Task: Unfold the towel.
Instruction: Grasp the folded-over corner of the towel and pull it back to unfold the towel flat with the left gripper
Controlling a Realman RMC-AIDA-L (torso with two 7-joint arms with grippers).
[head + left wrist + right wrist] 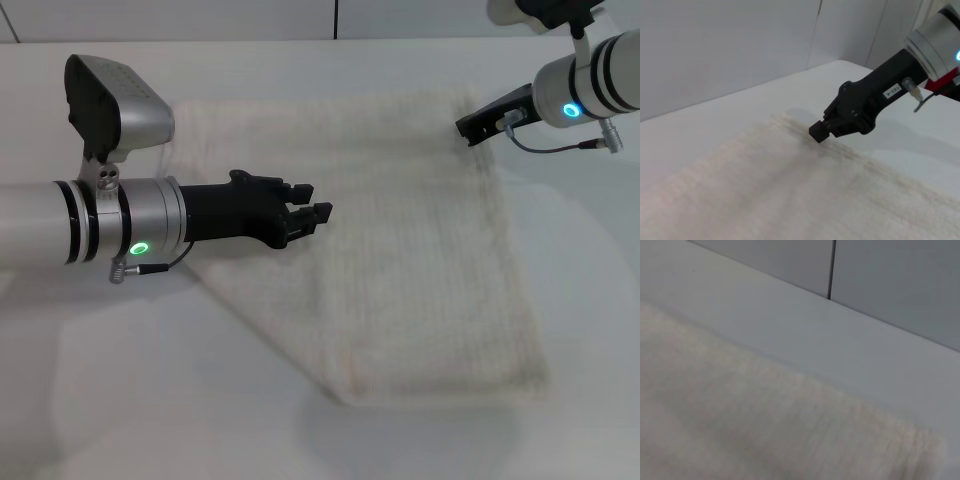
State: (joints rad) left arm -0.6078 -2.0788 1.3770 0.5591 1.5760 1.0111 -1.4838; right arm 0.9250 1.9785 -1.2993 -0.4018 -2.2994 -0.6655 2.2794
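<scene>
The cream-white towel (pixel 400 250) lies flat on the white table, with a diagonal folded edge at its near left. My left gripper (pixel 312 203) hovers over the towel's left part, pointing right; its fingers are a little apart and hold nothing. My right gripper (pixel 468 128) is at the towel's far right corner. In the left wrist view the right gripper (pixel 819 132) has its fingers together, with the tip touching the towel's (pixel 790 190) edge. I cannot tell whether cloth is pinched. The right wrist view shows only the towel (pixel 740 415), bare table and grey wall.
The white table (pixel 150 400) extends around the towel on all sides. A grey wall (pixel 730 45) stands behind the table's far edge.
</scene>
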